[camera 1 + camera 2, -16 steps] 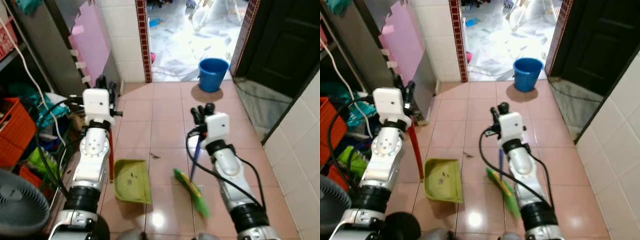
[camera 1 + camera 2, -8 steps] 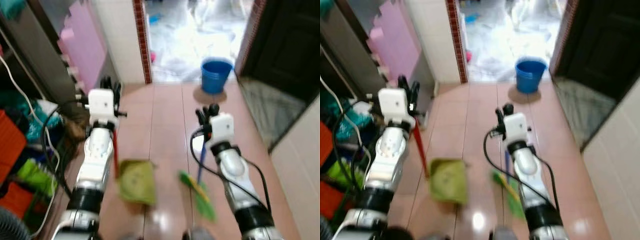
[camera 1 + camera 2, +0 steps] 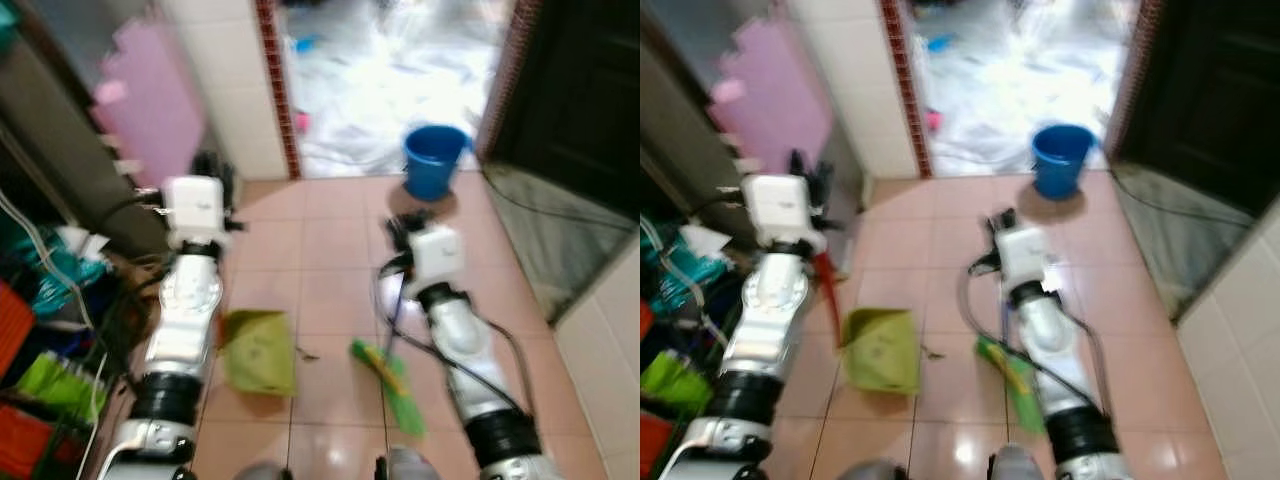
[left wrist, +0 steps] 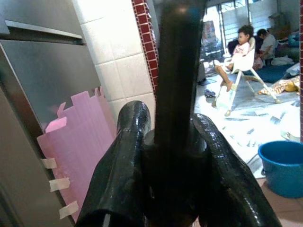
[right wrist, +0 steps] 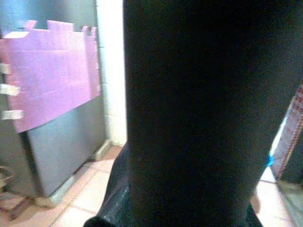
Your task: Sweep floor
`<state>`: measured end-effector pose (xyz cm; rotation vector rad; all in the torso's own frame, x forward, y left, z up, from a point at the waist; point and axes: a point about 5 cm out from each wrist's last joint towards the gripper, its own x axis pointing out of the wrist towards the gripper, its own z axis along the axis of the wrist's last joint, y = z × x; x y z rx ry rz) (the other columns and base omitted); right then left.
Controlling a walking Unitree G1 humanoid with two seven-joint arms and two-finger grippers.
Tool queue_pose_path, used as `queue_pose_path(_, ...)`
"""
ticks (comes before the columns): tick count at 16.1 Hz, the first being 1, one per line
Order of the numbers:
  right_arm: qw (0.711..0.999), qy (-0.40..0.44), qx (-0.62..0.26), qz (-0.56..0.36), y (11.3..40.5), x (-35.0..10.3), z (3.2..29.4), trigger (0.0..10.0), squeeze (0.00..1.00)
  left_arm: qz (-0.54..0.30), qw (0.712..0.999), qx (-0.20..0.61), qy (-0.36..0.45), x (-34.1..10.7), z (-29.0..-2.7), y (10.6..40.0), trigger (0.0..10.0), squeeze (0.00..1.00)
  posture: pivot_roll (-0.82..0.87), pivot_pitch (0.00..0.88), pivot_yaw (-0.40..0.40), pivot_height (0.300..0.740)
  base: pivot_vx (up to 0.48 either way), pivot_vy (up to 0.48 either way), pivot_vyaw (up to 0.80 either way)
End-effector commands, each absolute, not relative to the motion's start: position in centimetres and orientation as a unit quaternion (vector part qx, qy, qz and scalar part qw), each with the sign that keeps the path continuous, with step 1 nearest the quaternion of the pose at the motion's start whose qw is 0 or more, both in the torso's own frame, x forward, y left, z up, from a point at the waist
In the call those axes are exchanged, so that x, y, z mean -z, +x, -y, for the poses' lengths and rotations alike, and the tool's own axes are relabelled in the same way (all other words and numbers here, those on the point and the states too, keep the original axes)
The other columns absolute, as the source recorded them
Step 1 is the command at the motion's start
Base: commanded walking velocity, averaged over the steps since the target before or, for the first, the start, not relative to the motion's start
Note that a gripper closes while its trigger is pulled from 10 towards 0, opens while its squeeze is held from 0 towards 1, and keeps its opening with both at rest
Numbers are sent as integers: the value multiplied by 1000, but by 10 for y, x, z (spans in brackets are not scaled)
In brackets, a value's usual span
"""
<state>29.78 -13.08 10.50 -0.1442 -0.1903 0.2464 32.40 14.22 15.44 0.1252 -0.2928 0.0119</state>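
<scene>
A green dustpan (image 3: 258, 350) rests on the pink tiled floor, its red upright handle (image 3: 826, 295) running up to my left gripper (image 3: 205, 165). In the left wrist view both black fingers (image 4: 125, 165) are shut around that handle (image 4: 177, 71). My right gripper (image 3: 400, 228) is shut on the blue handle (image 3: 395, 310) of a broom, and the green broom head (image 3: 390, 385) touches the floor right of the dustpan. The dark handle (image 5: 199, 113) hides the right fingers in the right wrist view. A small dark speck of dirt (image 3: 300, 352) lies between dustpan and broom.
A blue bucket (image 3: 435, 158) stands ahead at an open doorway. A pink foam mat (image 3: 150, 110) is taped to a grey cabinet at the left, with cables and crates below. A dark door (image 3: 580, 90) and white tiled wall close the right. A person (image 4: 236, 52) sits far off.
The whole picture has swung and blurred, so the camera moved. The dustpan now sits with the dirt speck beside its right edge instead of ahead of it. Both grippers keep their hold.
</scene>
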Motion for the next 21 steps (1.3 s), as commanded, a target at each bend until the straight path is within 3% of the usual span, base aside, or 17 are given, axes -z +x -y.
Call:
queue_pose_path(1,980,-69,-141,123,300,-117,117,10000,0,179,981,-25,67,-171,-152,327,10000,0,-97,0,95,740,394,274,0)
queue_pose_path(9,980,-69,-138,123,301,-116,117,10000,0,160,984,-31,78,-161,-150,331,10000,0,-93,0,98,740,356,320,0)
queue_pose_path(13,980,-70,-141,122,302,-115,114,10000,0,116,988,-71,73,-137,-146,339,10000,0,-88,0,94,740,0,0,0)
queue_pose_path(21,981,-66,-135,124,302,-119,118,10000,0,60,995,-45,73,-88,-119,336,10000,0,-124,0,85,740,0,0,0)
